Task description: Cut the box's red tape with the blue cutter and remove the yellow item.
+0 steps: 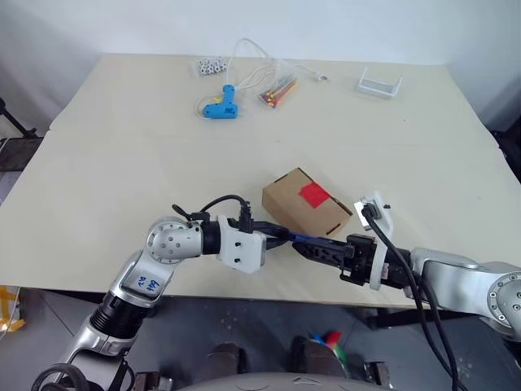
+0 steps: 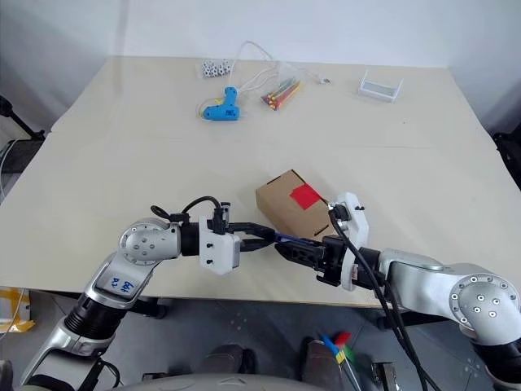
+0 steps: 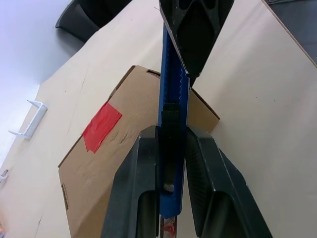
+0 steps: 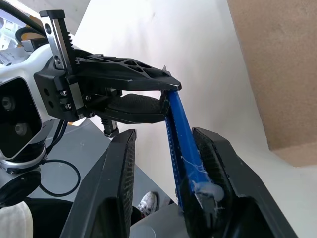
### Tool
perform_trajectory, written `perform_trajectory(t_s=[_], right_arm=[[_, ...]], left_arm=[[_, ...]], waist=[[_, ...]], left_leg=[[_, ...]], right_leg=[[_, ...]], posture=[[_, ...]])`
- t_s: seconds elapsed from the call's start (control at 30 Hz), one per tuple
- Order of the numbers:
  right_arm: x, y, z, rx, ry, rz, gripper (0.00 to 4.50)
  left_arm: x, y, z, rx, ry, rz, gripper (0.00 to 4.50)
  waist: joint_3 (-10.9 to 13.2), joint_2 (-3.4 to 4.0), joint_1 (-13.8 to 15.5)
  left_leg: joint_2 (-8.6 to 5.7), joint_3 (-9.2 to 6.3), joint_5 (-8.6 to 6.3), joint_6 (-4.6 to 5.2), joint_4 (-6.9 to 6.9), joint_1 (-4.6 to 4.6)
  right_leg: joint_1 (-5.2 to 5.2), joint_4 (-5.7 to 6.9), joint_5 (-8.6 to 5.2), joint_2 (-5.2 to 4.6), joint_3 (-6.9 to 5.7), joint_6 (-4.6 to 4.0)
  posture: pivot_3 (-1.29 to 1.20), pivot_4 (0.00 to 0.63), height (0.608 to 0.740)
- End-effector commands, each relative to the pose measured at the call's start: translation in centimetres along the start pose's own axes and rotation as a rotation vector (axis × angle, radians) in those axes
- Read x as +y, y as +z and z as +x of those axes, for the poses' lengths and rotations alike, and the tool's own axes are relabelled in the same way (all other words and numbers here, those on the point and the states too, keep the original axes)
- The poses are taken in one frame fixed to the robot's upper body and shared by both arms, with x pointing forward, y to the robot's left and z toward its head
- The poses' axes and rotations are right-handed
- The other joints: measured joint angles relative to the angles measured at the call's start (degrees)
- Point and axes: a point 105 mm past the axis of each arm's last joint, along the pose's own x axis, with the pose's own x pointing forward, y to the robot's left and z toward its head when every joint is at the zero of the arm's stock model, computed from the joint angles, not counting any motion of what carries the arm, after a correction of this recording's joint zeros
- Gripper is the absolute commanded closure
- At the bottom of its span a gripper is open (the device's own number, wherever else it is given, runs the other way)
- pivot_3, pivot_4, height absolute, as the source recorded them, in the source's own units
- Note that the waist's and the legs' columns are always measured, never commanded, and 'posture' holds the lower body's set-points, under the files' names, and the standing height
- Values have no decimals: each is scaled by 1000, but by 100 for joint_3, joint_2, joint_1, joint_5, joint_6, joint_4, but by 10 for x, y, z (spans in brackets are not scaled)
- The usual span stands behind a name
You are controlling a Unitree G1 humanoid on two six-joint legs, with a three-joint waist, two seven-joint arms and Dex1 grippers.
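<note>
The box (image 1: 293, 205), brown cardboard with its lid down, sits near the table's front edge, and the red tape (image 1: 313, 194) is a square patch on top. Just in front of it the blue cutter (image 1: 304, 237) lies level in the air between my two hands. My left gripper (image 1: 281, 234) is shut on one end of it. My right gripper (image 1: 313, 247) straddles the other end. In the right wrist view the cutter (image 4: 181, 134) rests against one finger (image 4: 223, 168), and the other finger stands apart from it. The yellow item is off the table, at the lower left.
At the far side lie a light-blue glue gun (image 1: 220, 106), a bundle of coloured sticks (image 1: 278, 90), a white cable (image 1: 252, 50), several small white pieces (image 1: 209, 66) and a white tray (image 1: 379, 83). The table's front edge (image 1: 269, 295) runs just below both grippers.
</note>
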Motion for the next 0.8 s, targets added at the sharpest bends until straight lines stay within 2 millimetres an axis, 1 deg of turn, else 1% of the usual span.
perform_trajectory(t_s=[0.03, 0.33, 0.53, 0.8], right_arm=[[4, 4, -1, -10, 28, 2, 2659], [2, 7, 0, -28, 33, 22, 2659], [5, 9, 2, -52, 62, 38, 2659], [3, 9, 2, -44, 59, 41, 2659]], left_arm=[[1, 10, -1, -22, 4, 41, 4090], [-1, 10, -2, -27, -11, 39, 4090], [-2, 10, -3, -25, -13, 35, 4090], [-1, 9, -3, -22, -7, 36, 4090]], waist=[[0, 0, -2], [0, 0, -1], [0, 0, -2], [0, 0, -3]], left_leg=[[0, 0, 0, 0, 0, 0], [0, 0, 0, 0, 0, 0], [0, 0, 0, 0, 0, 0], [0, -1, 0, 0, 0, 0]], right_leg=[[0, 0, 0, 0, 0, 0], [0, 0, 0, 0, 0, 0], [0, 0, 0, 1, -2, 0], [0, 0, 0, 0, 0, 0]], posture=[[0, 150, 740], [0, 150, 740], [0, 150, 740], [0, 150, 740]])
